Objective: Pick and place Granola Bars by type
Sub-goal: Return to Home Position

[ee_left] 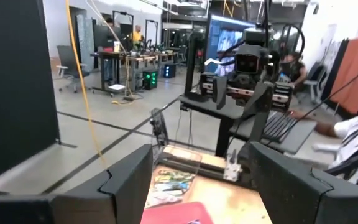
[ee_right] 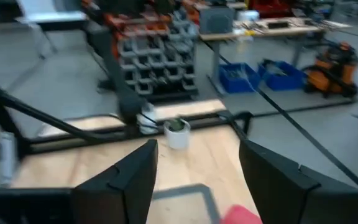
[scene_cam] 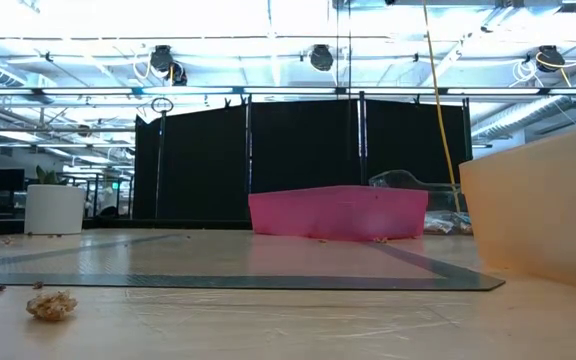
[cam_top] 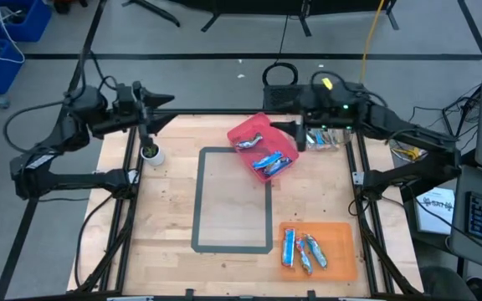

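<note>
Blue-and-silver granola bars lie in a pink tray at the far middle of the table, around. More blue bars lie in an orange tray near the front right. Greenish bars sit in a clear container at the far right edge. My left gripper hangs open, high over the far left corner, pointing level toward the right. My right gripper hangs open, high beside the pink tray's far edge, pointing left. Nothing is between either pair of fingers.
A small white cup stands at the far left under the left arm. A grey tape rectangle marks the table's middle. A crumpled scrap lies near the front. A person sits at a desk beyond the table's right side.
</note>
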